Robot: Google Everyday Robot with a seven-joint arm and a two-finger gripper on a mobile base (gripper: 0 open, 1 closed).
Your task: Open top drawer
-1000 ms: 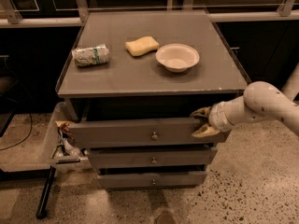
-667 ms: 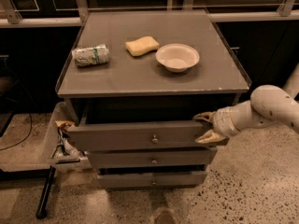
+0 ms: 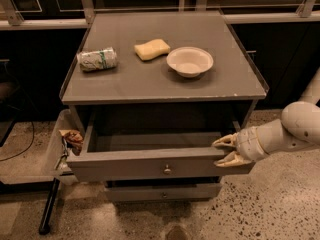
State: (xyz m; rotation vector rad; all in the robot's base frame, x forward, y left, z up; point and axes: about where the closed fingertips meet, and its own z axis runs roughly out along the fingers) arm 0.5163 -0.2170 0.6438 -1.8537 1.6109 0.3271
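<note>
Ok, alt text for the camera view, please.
The top drawer of a grey cabinet stands open, with the gripper at the right end of its front. On the cabinet lie a bowl, a sponge and a crumpled can.

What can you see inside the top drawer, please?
The top drawer shows only a bare grey floor; its rear is lost in shadow under the cabinet. The hand grips its front's right end.
</note>
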